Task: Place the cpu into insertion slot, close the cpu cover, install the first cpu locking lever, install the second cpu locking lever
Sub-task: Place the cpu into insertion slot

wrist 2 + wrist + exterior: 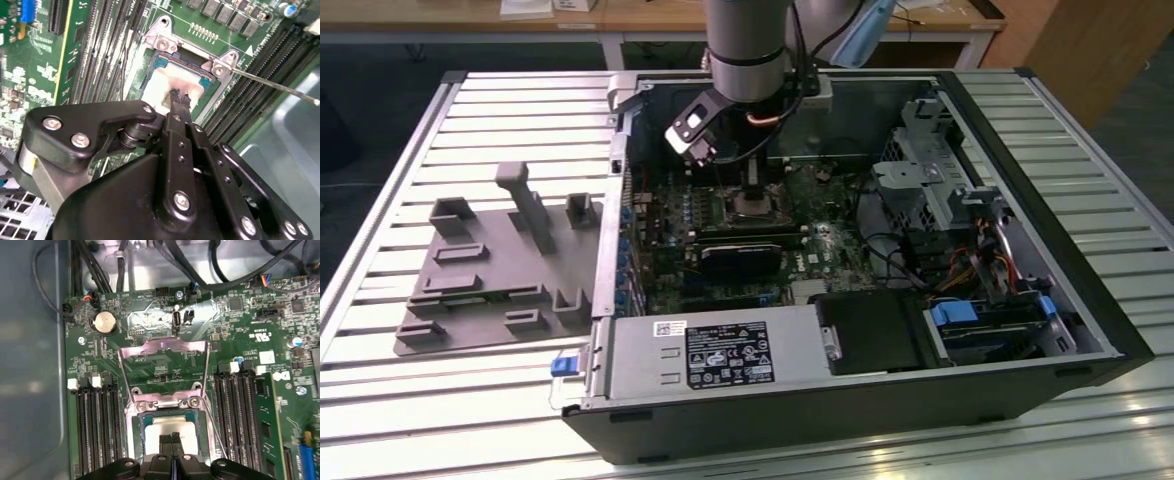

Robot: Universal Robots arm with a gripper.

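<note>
The cpu (159, 426) lies flat in the insertion slot (144, 416), its pale metal top showing in both wrist views (159, 82). My gripper (172, 437) hangs straight over it, fingers shut together, and the black fingertips (181, 99) rest on or just above the chip's top. The cpu cover (165, 343) stands swung open on its hinge beyond the slot, and the green board shows through its window. A thin locking lever (280, 89) sticks out free beside the slot. In the exterior view the gripper (751, 195) reaches down into the open case.
Long black memory slots (95, 430) flank the slot on both sides. A black fan card (740, 262) lies nearer the case front, beside a power supply (707, 360) and drive cage (947, 190). A grey fixture (494, 270) lies on the slatted table at the exterior view's left.
</note>
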